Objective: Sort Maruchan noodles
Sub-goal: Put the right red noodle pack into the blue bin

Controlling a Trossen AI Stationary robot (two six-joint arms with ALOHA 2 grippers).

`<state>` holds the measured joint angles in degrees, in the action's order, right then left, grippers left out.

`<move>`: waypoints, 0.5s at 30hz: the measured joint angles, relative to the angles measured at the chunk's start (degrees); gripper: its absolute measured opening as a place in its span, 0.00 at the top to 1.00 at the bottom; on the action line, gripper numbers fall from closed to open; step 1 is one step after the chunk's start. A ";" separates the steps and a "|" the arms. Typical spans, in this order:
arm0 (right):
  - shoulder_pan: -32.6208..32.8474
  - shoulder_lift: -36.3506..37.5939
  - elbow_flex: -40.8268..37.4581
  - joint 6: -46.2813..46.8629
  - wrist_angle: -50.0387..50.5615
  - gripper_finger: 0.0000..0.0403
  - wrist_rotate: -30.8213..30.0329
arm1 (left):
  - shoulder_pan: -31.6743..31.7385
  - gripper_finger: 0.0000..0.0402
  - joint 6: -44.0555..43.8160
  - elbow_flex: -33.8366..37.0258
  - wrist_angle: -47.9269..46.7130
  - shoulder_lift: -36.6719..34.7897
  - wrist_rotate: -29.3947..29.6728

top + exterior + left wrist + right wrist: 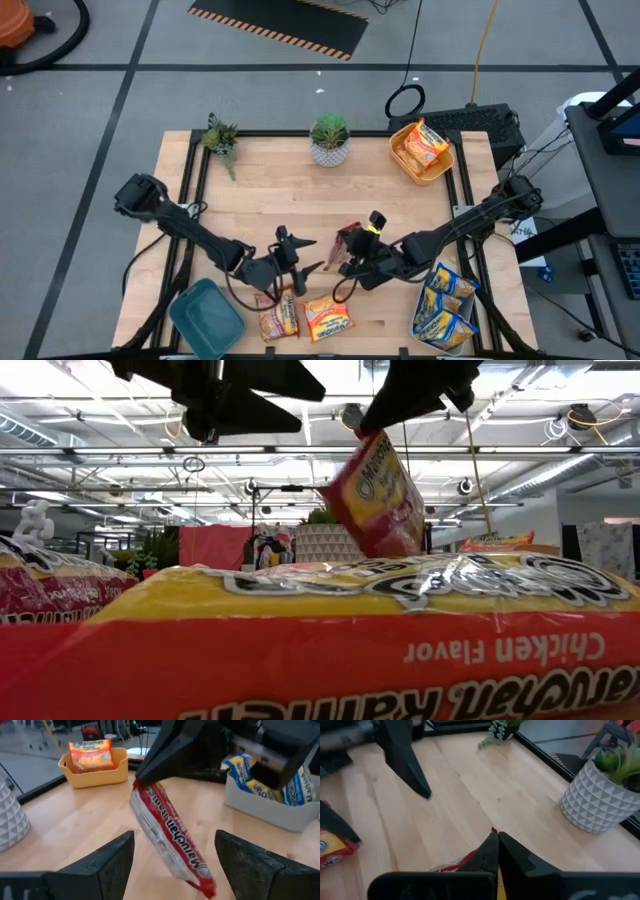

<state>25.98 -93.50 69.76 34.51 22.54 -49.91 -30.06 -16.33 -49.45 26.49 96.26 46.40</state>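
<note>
While our right gripper point(348, 243) pinches 1 red noodle packet point(352, 240) by its top edge, the packet hangs tilted above the table point(380, 200), near the middle of the front half; in the low view it dangles clear of the wood point(378, 495). Our left gripper point(312, 255) waits just beside it with its 2 fingers spread wide and nothing between them, and its wrist camera shows the red packet point(170, 837) hanging ahead of those fingers point(102, 865).

Below the left gripper, 2 more packets lie flat at the table's front edge: a reddish one point(279, 316) and an orange-yellow one point(328, 317), side by side. We see a teal bin point(206, 318) at the front-left corner. A pale bin point(444, 308) at the front-right corner holds blue-and-yellow packets point(440, 300). A yellow bin point(420, 152) near the back-right corner holds an orange-yellow packet point(424, 145). 2 small plants stand along the back edge, 1 in a white pot point(330, 140), the other point(220, 138) near the back-left corner.
</note>
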 joint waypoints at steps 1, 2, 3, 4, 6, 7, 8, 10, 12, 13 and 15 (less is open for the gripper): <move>0.02 0.01 0.00 -0.63 -0.52 1.00 0.00 | 0.05 0.30 1.02 0.00 1.39 0.61 0.08; 0.02 0.01 0.00 -1.11 -0.72 1.00 0.00 | 0.14 0.30 1.67 -0.01 2.66 1.12 0.14; 0.02 -0.01 0.00 -1.52 -0.74 1.00 -0.02 | 0.22 0.30 2.37 -0.01 3.66 1.57 0.16; 0.02 -0.01 0.00 -2.07 -0.74 1.00 -0.30 | 0.28 0.30 2.83 -0.01 4.80 2.06 0.17; 0.34 -0.01 0.00 -2.88 -0.87 1.00 -1.51 | 0.30 0.30 3.82 -0.02 7.06 2.79 0.18; 0.35 0.02 0.00 -3.26 -0.90 1.00 -2.12 | 0.42 0.30 4.63 -0.02 8.40 3.13 0.16; 0.36 0.13 0.00 -3.62 -0.92 1.00 -2.38 | 0.42 0.30 5.63 -0.02 9.46 3.38 0.16; 0.39 0.26 0.00 -3.77 -0.97 1.00 -2.30 | 0.42 0.30 7.62 -0.03 11.44 4.10 0.36; 0.45 0.65 0.00 -4.04 -1.20 1.00 -2.32 | 0.42 0.30 8.49 -0.04 12.15 4.83 1.56; 0.59 0.81 0.00 -4.18 -1.37 1.00 -2.30 | 0.42 0.30 8.60 -0.04 12.24 5.17 2.25; 0.67 0.95 0.00 -4.18 -2.02 1.00 -2.38 | 0.53 0.30 8.32 -0.04 12.52 5.84 2.74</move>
<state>26.65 -92.55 69.76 30.33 20.52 -52.29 -29.53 -8.01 -49.50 39.01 102.10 49.15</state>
